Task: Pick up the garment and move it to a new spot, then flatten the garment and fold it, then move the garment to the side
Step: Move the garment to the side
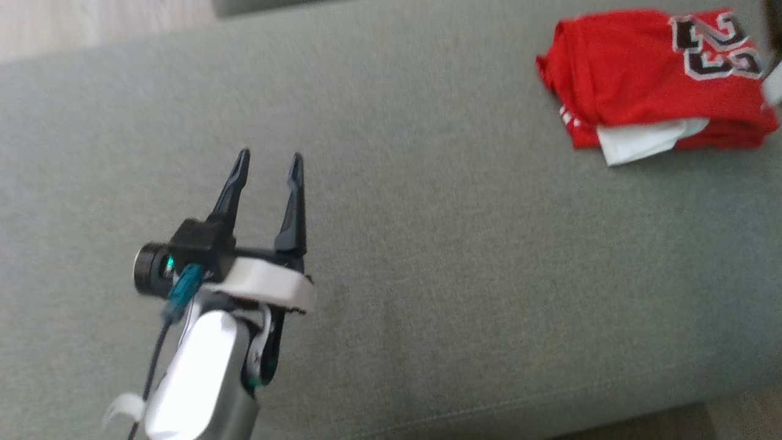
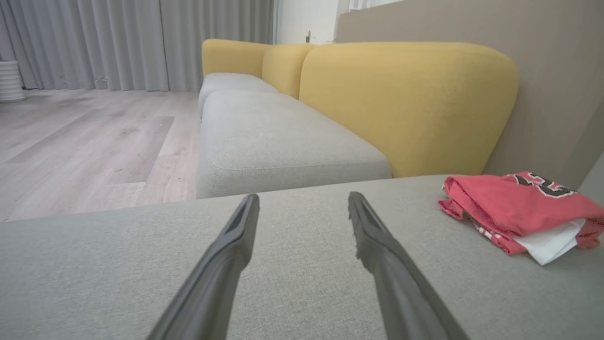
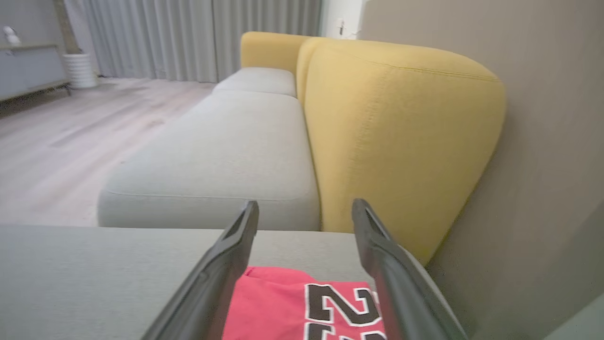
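Observation:
The garment (image 1: pixel 635 73) is a red jersey with black-and-white numbers and a white inner layer. It lies folded in a compact pile at the far right of the grey cushion (image 1: pixel 427 244). My left gripper (image 1: pixel 270 156) hovers open and empty over the cushion's left half, well apart from the pile. From the left wrist view, its fingers (image 2: pixel 302 198) spread wide with the garment (image 2: pixel 509 208) off to the right. My right gripper (image 3: pixel 304 205) is open just above the garment (image 3: pixel 278 307), whose numbers show between the two fingers; nothing is gripped.
A yellow backrest (image 2: pixel 406 104) and a taupe wall (image 2: pixel 542 71) stand behind the garment. A second grey seat (image 2: pixel 278 137) continues beyond the cushion. Wooden floor (image 2: pixel 85 137) and grey curtains (image 2: pixel 118 42) lie to the left. The cushion's front edge (image 1: pixel 489 415) runs along the bottom.

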Tool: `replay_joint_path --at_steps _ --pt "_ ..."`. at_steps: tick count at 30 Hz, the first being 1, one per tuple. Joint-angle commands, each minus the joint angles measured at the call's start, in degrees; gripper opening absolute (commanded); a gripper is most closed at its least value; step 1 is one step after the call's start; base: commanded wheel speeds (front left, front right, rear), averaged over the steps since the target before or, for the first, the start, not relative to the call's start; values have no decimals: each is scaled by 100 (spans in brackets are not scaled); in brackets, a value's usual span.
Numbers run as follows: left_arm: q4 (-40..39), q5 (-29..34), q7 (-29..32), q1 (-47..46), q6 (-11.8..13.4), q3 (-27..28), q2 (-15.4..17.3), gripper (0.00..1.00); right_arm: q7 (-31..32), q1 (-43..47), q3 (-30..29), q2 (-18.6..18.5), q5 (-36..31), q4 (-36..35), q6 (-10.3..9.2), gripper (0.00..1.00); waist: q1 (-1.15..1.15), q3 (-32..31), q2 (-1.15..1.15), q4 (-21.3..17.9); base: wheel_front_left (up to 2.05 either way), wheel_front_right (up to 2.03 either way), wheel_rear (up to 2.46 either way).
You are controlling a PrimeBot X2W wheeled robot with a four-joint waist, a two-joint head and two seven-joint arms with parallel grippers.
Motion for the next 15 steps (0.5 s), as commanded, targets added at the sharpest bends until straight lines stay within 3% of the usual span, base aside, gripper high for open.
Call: replay_joint_path --at_steps 1,11,15 --pt "-235 -100 -42 35 -34 288 69 100 -91 296 -48 43 105 -239 -4 100 0 -513 0 115 0 0 0" --pt "-109 -406 -42 603 -49 752 129 100 -434 1804 -565 284 75 -1004 -4 100 0 -1244 0 341 0 0 0" --pt "-21 -374 -42 639 37 866 220 100 -491 2487 -1159 427 -195 -1441 -4 100 0 -1276 0 421 0 0 0"
